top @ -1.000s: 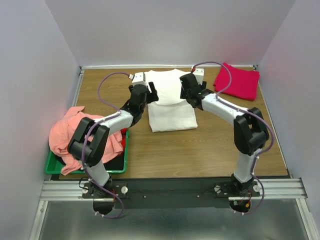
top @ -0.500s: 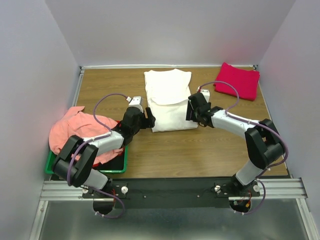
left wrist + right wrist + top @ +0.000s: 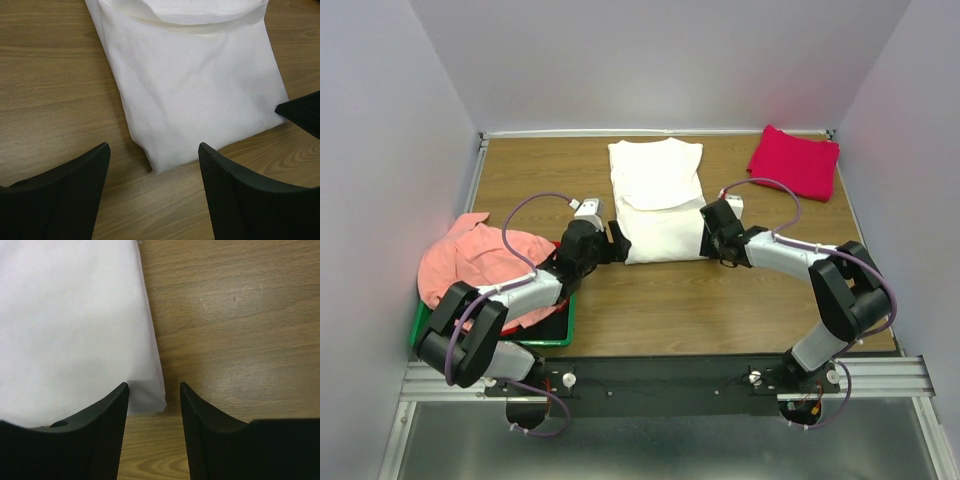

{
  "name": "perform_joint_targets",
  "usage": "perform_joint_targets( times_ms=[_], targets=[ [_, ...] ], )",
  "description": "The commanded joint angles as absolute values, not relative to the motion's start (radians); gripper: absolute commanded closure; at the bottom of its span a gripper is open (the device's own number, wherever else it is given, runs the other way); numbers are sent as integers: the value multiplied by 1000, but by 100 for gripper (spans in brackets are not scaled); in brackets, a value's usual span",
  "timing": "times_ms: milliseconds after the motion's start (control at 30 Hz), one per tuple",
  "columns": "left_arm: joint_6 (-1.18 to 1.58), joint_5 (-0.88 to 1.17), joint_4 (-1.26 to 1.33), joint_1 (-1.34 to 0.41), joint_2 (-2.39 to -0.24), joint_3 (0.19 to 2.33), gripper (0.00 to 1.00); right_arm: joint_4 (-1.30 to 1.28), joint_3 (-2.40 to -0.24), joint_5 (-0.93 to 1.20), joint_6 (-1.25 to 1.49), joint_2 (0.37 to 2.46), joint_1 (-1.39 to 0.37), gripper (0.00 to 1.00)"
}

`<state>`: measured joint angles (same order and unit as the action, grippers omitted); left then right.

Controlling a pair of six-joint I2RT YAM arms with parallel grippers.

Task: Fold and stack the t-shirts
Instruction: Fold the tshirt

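The brown wood-grain worktop fills the space between pale walls, with both arms bolted at its near edge and reaching inward, low over the wood.

In the middle, toward the back, lies the large white cloth t-shirt. It is folded into a long upright rectangle, with a second layer doubled over its far half. Its near edge runs roughly level with the two arm ends, and no chest print shows on the side facing up.

Off to the left, a crumpled salmon-pink cloth t-shirt is heaped up. It spills over the rim of the green plastic bin, which sits at the worktop's left near side, partly under the left arm.

In the far right corner, well apart from the white shirt, rests a magenta-red cloth t-shirt, folded into a neat, slightly skewed square.

The left tool sits low at the white shirt's near left corner. Its black fingers are spread wide, the corner of the cloth lying just ahead between them, gripping nothing.

The right tool is at the near right corner. Its fingers stand closer together but with a clear gap. The cloth's corner sits right at the left finger, and nothing is pinched.
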<state>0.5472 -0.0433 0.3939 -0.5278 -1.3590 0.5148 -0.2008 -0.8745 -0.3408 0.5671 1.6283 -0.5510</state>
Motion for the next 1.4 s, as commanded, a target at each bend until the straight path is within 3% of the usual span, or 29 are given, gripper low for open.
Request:
perform_joint_targets(
  times_ms=[0,233,467,767,1100,1167,1233,1367],
  targets=[
    [552,-23,374,-532,-1329,502,21,-176,-844,-316,600,1618,-549,50],
    [561,-29,353,-535,-1322,479,23,-170,-819,-302,621,1643,-549,68],
    [575,-20,347,-554,-1384,477,31,-169,-807,-290,634,1663,-549,82],
    [589,-12,362,-600,-1443,491,41,-169,-807,-295,638,1657,-549,83],
    [595,-32,382,-609,-1540,520,43,-170,-805,-291,637,1648,-549,84],
    [595,-35,388,-611,-1552,528,45,-169,-805,-288,635,1646,-549,84],
    [592,-35,381,-612,-1572,538,55,-169,-804,-288,637,1643,-549,84],
    [600,-55,362,-620,-1580,535,57,-170,-801,-288,637,1637,-549,84]
  ],
)
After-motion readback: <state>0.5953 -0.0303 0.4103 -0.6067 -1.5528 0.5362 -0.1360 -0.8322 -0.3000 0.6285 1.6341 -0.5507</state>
